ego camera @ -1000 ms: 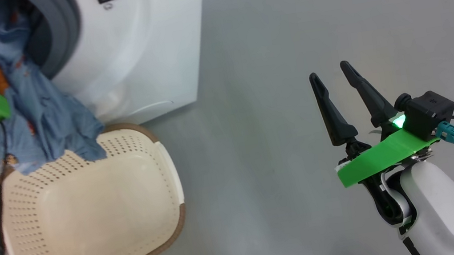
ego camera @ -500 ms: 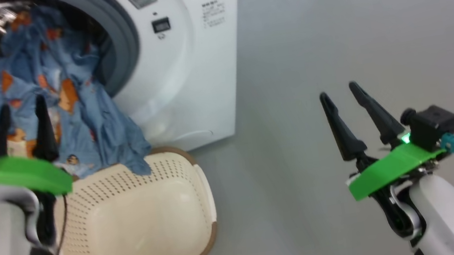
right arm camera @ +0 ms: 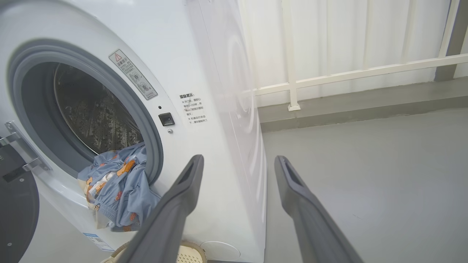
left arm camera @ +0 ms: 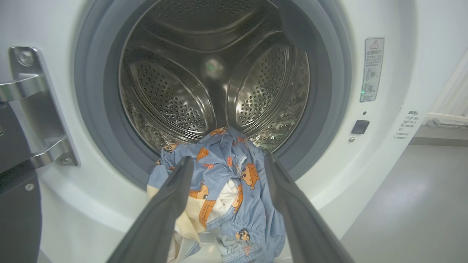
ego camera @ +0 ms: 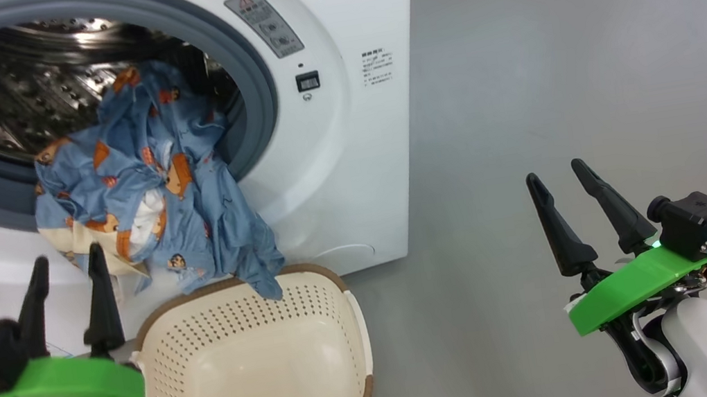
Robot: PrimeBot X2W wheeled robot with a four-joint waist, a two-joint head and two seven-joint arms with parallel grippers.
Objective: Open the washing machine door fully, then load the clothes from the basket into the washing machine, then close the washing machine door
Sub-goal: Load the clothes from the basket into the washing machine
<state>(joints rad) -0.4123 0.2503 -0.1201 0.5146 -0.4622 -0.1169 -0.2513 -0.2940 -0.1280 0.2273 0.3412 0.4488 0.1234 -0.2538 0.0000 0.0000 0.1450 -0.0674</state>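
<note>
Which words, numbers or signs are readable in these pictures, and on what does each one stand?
Nothing is sharp enough to quote.
The sticker on the washer: a red warning triangle; words too small.
The printed block beside it: Chinese characters, too small.
The blue label low on the front: blurred.

Bright, even indoor light; soft shadows.
Highlights glinted on the steel drum (left arm camera: pixel 172 98), and a pale sheen lay on the grey floor (left arm camera: pixel 402 190) to the right. In the wrist views the washing machine (right arm camera: pixel 219 91) bowed toward the edges, and the fingers (left arm camera: pixel 161 219) of the left gripper (left arm camera: pixel 228 159), near the lens, looked soft and unfocused.
</note>
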